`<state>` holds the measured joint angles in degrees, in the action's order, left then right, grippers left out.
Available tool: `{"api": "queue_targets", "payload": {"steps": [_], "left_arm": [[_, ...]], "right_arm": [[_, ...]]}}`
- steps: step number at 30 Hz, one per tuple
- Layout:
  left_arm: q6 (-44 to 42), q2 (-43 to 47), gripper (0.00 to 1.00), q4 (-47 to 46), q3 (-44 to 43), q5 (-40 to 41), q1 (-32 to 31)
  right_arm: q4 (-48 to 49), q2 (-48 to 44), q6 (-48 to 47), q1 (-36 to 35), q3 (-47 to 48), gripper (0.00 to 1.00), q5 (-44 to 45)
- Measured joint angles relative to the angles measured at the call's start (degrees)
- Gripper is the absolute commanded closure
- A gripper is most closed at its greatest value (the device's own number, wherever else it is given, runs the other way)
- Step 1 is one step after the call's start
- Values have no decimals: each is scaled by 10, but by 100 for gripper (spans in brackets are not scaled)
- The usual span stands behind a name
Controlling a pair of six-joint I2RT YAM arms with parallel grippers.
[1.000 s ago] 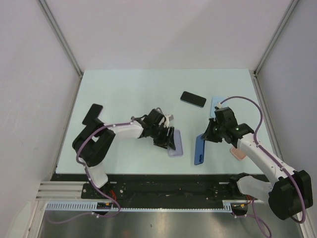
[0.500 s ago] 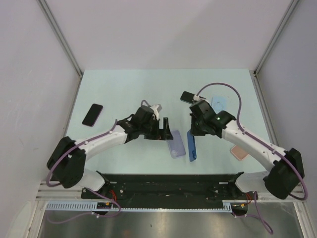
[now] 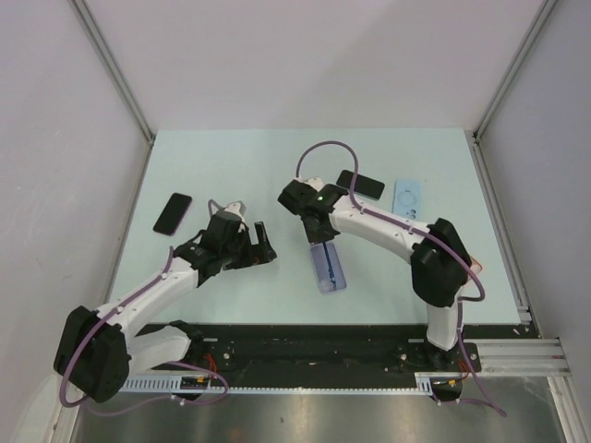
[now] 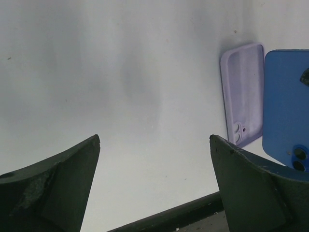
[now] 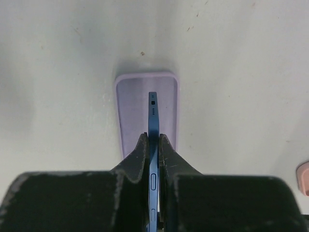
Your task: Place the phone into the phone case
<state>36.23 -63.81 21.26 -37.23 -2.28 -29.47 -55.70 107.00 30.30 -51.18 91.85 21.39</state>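
Note:
A lilac phone case lies open side up on the pale table, near the middle. My right gripper is shut on a blue phone and holds it on edge, directly above the case. In the right wrist view the phone stands edge-on between the fingers, over the middle of the case. My left gripper is open and empty, to the left of the case. In the left wrist view the case and the phone show at the right.
A black phone lies at the left. Another black phone and a light blue case lie behind the right arm. A pink object shows at the right edge of the right wrist view.
My right arm has swung left with the blue phone, from beside the lilac case to directly over it. My left arm has drawn back to the left, away from the case.

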Motion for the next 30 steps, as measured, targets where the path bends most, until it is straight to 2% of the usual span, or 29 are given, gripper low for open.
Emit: {"api": "queue_targets", "payload": {"steps": [8,24,26,30], "left_arm": [[14,40,0,9,17,6,18],[15,55,0,15,17,7,31],[15,57,0,18,17,7,31],[15,58,0,21,17,7,32]], "right_arm": [[-47,85,-20,-6,64,100,46],[-56,118,-35,-17,66,100,83],[-53,119,-34,-19,66,97,83],[-45,120,-26,-23,65,81,84]]}}
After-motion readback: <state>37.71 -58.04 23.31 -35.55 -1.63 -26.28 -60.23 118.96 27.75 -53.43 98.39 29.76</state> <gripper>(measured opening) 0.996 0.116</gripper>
